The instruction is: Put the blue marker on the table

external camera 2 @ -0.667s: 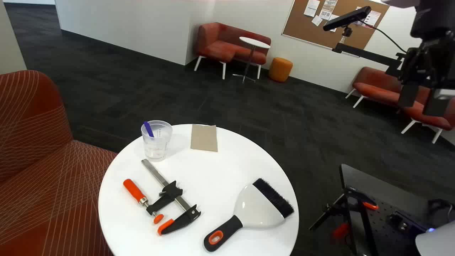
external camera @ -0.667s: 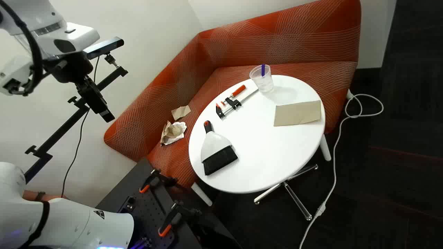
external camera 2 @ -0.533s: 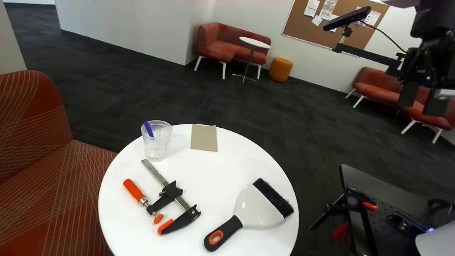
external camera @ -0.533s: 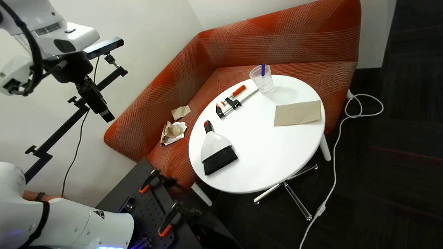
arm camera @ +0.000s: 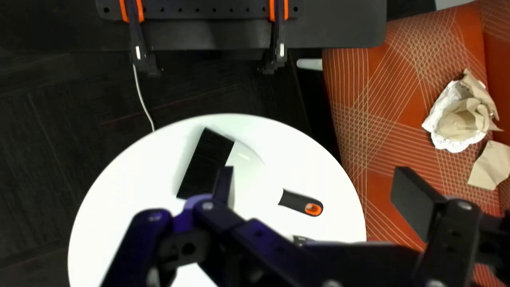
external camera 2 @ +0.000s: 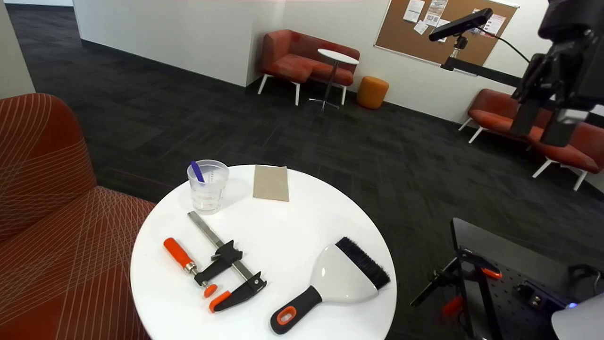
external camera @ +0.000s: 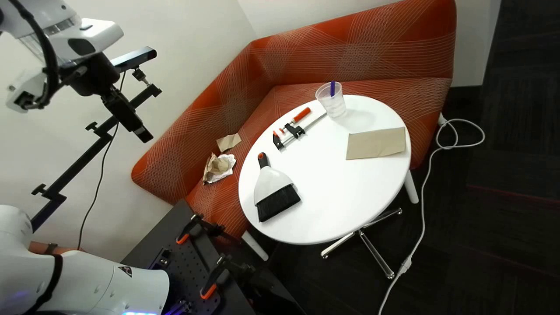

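one slim blue pen-shaped marker (external camera 2: 197, 172) leans in a clear plastic cup (external camera 2: 206, 197) on the round white table (external camera 2: 295, 231);
your black two-fingered gripper (external camera 2: 539, 130) gapes wide; expect the marker light, stiff, perhaps slick; pinch its protruding top

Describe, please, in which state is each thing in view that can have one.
Cup: upright, without lid.
Blue marker: leaning inside the cup.
Table: standing upright.
End effector: open, holding nothing.
Loose clamp: lying on the table, gripping nothing.
Brush: lying on the table.
Tan sheet: flat on the table.
Paper: crumpled, on the couch.
Paper scrap: creased, on the couch.
Cord: loosely looped.
Base light: on.
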Controlling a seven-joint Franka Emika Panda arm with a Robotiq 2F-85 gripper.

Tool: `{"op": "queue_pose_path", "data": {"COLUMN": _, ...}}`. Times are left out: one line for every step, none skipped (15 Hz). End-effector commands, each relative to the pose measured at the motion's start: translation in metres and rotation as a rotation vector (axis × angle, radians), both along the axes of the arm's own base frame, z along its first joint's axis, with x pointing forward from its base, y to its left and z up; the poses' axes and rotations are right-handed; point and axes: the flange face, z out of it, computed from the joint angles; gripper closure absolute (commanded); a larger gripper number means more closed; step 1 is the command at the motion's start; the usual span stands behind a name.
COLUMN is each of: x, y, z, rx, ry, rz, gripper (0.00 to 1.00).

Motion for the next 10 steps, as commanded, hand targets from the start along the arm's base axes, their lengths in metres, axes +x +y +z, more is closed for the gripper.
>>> {"op": "queue_pose_path", "data": {"x": 0.033, "y": 0.027, "z": 0.008, "rx": -0.027, "ry": -0.118, "rz": -0.005, "gripper": 0.00}}
{"op": "queue_pose_path", "data": {"x": 0.045, "y": 0.034, "z": 0.007, "rx": -0.041, "ry": -0.159, "rz": -0.005, "gripper": 0.00}}
{"op": "queue_pose_path", "data": {"x": 0.055, "y": 0.040, "z": 0.006, "rx": -0.049, "ry": -0.198, "rz": -0.011, "gripper": 0.00}}
{"op": "queue_pose_path", "data": {"x": 0.067, "y": 0.047, "z": 0.004, "rx": -0.053, "ry": -0.234, "rz": -0.014, "gripper": 0.00}}
{"op": "queue_pose_path", "data": {"x": 0.080, "y": 0.053, "z": -0.001, "rx": -0.057, "ry": -0.272, "rz": -0.020, "gripper": 0.00}}
{"op": "queue_pose_path", "data": {"x": 0.093, "y": 0.056, "z": -0.007, "rx": -0.059, "ry": -0.307, "rz": -0.028, "gripper": 0.00}}
{"op": "queue_pose_path", "data": {"x": 0.105, "y": 0.059, "z": -0.014, "rx": -0.064, "ry": -0.334, "rz": -0.032, "gripper": 0.00}}
{"op": "queue_pose_path", "data": {"x": 0.119, "y": 0.061, "z": -0.022, "rx": -0.071, "ry": -0.365, "rz": -0.041, "gripper": 0.00}}
{"op": "queue_pose_path", "data": {"x": 0.132, "y": 0.063, "z": -0.031, "rx": -0.072, "ry": -0.390, "rz": -0.041, "gripper": 0.00}}
{"op": "queue_pose_path", "data": {"x": 0.145, "y": 0.063, "z": -0.039, "rx": -0.079, "ry": -0.411, "rz": -0.047, "gripper": 0.00}}
